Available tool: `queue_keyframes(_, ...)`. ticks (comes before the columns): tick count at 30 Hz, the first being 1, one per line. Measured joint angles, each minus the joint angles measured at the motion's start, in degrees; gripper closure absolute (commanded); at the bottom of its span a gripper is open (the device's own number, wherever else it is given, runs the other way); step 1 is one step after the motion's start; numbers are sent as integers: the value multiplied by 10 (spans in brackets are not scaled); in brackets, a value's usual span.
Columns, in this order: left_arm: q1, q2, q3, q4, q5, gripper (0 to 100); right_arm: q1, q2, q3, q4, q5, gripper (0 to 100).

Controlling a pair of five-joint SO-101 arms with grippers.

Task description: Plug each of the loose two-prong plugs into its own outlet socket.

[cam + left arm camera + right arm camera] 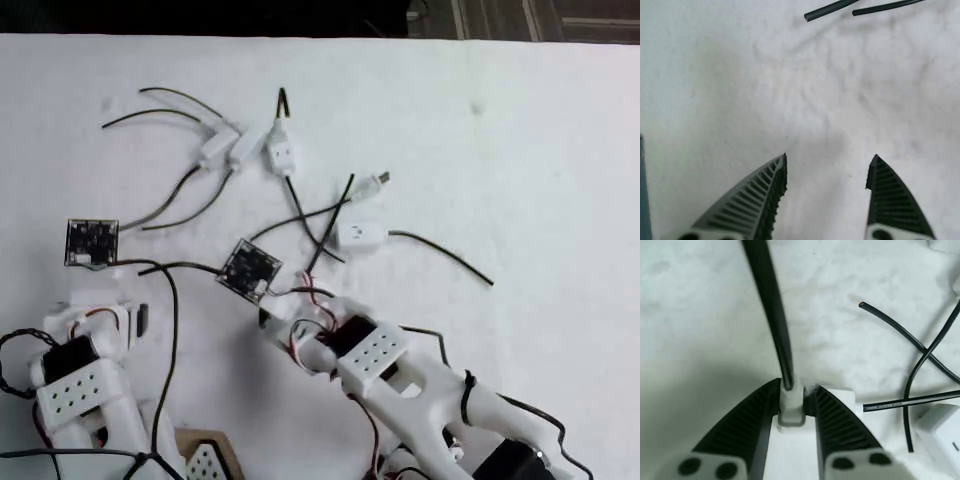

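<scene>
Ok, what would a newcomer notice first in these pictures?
The right claw is shut on a white plug, its black cord running away from it. The left claw hangs open over bare white table. Mid-table in the high view lies a white outlet socket, with more white connectors farther back.

On 1 white table [560, 120] stand 2 robot arms, the left arm [80, 385] and the right arm [400, 370]. There are also 2 black square boards [92, 242], 3 white connector pieces [245, 148] clustered together, 1 white outlet block [360, 235], 1 small white plug [378, 181], and 1 cord-end plug [791, 405] in the right wrist view.
</scene>
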Motion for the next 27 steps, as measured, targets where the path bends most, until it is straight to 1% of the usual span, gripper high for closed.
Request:
queue_keyframes(6,0,0,0,0,0,740,0,0,2,0,7,981)
queue_keyframes(12,0,0,0,0,0,740,1,-2,2,0,-33,981)
queue_keyframes(17,0,0,0,0,0,740,6,-43,14,5,-42,981)
queue_keyframes(21,0,0,0,0,0,740,8,-94,18,39,-81,981)
queue_keyframes(27,0,0,0,0,0,740,12,-138,20,69,-94,981)
